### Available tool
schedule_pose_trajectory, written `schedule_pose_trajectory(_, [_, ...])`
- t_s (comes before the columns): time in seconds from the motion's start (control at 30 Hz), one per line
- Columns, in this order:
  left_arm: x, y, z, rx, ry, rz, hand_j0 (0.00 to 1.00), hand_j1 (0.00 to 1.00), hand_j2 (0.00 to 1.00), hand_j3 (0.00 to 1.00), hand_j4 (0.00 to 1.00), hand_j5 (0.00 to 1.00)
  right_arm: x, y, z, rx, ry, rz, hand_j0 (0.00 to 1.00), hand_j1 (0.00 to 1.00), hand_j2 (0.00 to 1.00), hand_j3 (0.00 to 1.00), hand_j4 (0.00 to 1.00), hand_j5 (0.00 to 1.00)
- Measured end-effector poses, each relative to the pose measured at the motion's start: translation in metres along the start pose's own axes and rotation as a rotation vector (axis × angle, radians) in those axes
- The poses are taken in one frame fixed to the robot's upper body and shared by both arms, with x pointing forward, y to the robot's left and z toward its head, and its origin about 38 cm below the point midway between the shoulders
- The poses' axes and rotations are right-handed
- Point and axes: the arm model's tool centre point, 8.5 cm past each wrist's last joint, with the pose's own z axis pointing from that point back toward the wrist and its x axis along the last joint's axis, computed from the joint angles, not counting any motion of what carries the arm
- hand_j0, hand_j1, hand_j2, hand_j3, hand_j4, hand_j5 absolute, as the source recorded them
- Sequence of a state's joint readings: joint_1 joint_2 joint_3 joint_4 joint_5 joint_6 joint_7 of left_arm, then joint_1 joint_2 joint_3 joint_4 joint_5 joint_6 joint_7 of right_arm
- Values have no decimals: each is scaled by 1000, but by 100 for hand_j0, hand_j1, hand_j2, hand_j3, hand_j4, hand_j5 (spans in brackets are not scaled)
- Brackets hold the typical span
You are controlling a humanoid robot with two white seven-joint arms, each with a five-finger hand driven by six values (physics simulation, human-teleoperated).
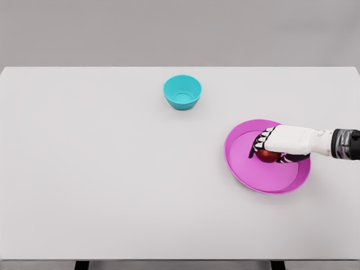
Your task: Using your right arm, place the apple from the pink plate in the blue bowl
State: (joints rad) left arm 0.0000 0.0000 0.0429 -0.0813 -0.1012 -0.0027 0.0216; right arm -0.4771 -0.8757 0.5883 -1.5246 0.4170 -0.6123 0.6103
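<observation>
A white robotic right hand reaches in from the right edge over a pink plate on a pale grey bench, its dark-jointed fingers curled down around a red apple. The apple sits on the plate, near its centre, mostly covered by the palm, with only its lower red side showing beneath the hand. The fingers appear closed on the fruit, and the apple seems to rest on the plate's surface, though contact underneath is hidden. The plate lies at the right side of the bench, its raised rim visible all around except where the forearm crosses it.

A blue bowl, turquoise in tone, stands upright well apart from the plate, toward the far middle of the bench. Its inside shows only its own smooth wall and base. The left arm does not appear in the head view.
</observation>
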Motion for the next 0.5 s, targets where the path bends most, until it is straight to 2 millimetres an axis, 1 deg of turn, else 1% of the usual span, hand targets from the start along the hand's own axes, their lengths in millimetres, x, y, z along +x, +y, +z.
schedule_pose_trajectory(0.03, [0,0,0,0,0,0,100,100,100,100,100,100,0,-2,0,-2,1,5,57,57,57,57,57,57])
schedule_pose_trajectory(0.13, [0,0,0,0,0,0,100,100,100,100,100,100,0,-3,1,-3,1,8,57,57,57,57,57,57])
schedule_pose_trajectory(0.23, [0,0,0,0,0,0,100,100,100,100,100,100,-2,-9,2,-11,7,18,57,57,57,57,57,57])
schedule_pose_trajectory(0.4, [0,0,0,0,0,0,100,100,100,100,100,100,-4,-16,3,-23,12,29,53,53,53,53,53,53])
schedule_pose_trajectory(0.43, [0,0,0,0,0,0,100,100,100,100,100,100,-5,-21,4,-30,15,36,48,48,48,48,48,48])
schedule_pose_trajectory(0.47, [0,0,0,0,0,0,100,100,100,100,100,100,-5,-21,4,-31,16,36,46,46,46,46,46,46])
schedule_pose_trajectory(0.5, [0,0,0,0,0,0,100,100,100,100,100,100,-6,-24,4,-35,17,40,46,46,46,46,46,46])
